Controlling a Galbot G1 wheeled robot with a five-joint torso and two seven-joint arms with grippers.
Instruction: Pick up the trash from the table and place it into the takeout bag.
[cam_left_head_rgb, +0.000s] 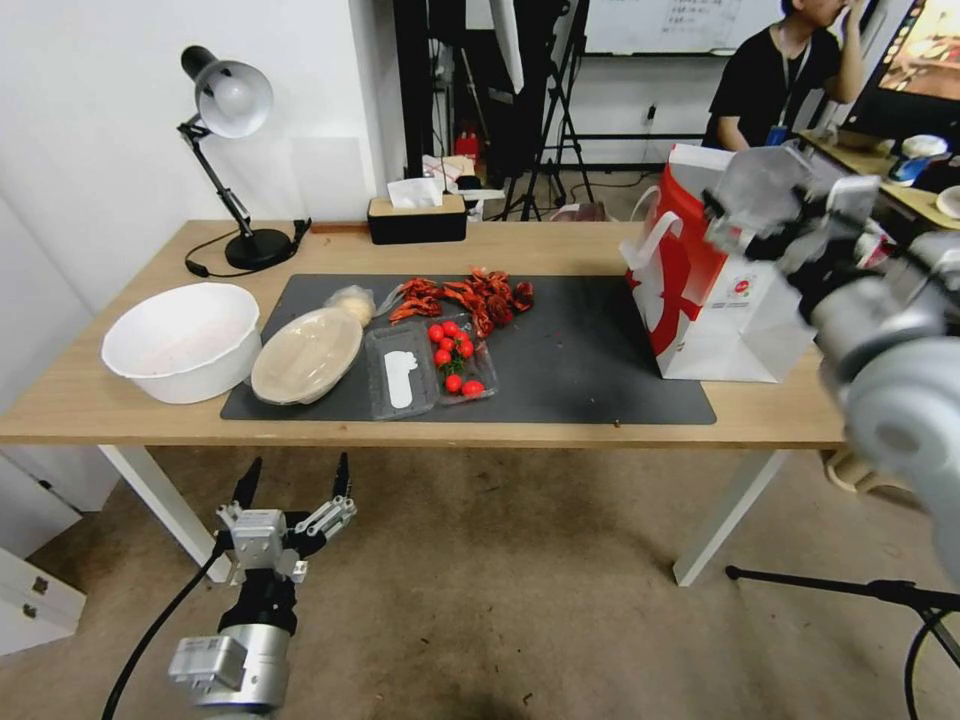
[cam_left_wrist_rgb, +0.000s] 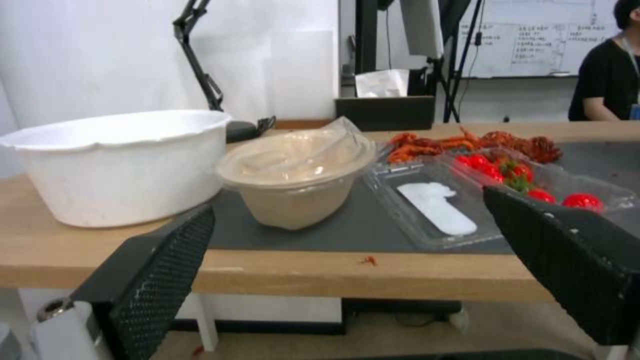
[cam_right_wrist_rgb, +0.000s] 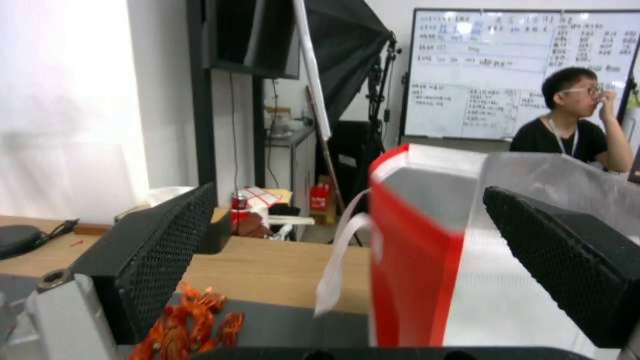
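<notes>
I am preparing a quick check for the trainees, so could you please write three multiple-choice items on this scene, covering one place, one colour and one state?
1. Where does the beige oval lidded container sit?
A. on the dark grey mat, beside the white bowl
B. inside the takeout bag
C. on the floor

2. What colour are the bag's side panels?
A. blue
B. red
C. green

3. How are the left gripper fingers?
A. shut on the container
B. shut on nothing
C. open, holding nothing

Answers: 1 A, the head view shows it at the mat's left end next to the bowl. 2 B, the side panel is red in the head and right wrist views. 3 C, its fingers stand spread below the table edge.
</notes>
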